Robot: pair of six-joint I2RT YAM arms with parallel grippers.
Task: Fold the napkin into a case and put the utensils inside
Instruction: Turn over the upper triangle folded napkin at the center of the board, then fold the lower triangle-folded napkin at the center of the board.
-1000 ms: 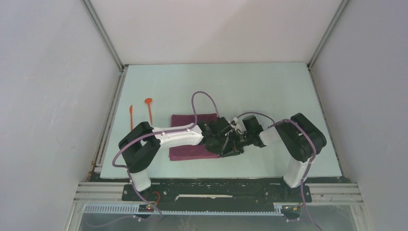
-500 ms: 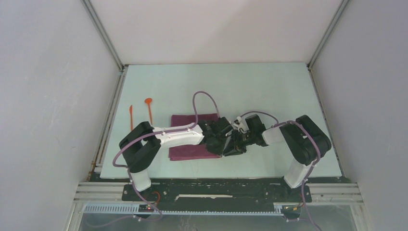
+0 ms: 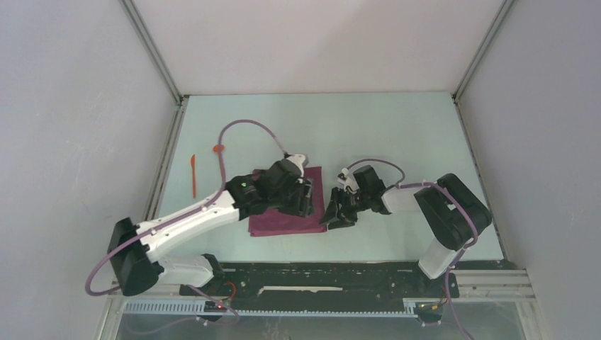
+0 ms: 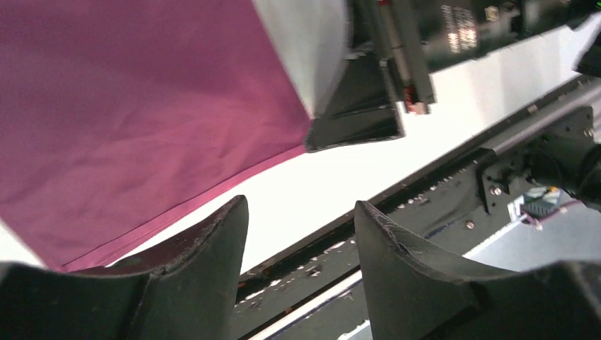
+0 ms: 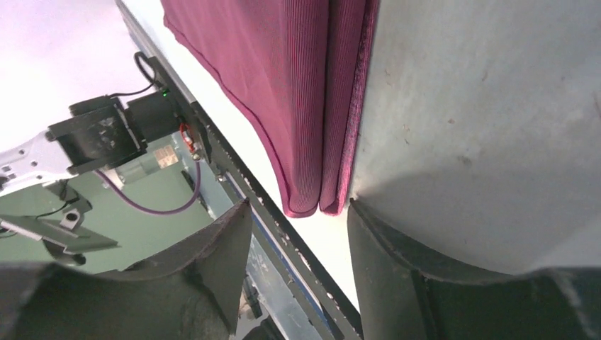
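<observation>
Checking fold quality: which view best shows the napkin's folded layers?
The right wrist view: the napkin shows two rounded fold edges side by side. The left wrist view shows only its flat face and hem. The top view shows a rectangle partly under the left arm.

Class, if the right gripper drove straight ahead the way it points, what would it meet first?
Probably the napkin: its folded edge lies just ahead of the open right gripper, though depth is unclear.

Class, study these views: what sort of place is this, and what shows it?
Probably a robotics lab test cell: two arms bolted to a metal frame, plain white walls enclosing a table holding a napkin and utensils.
</observation>
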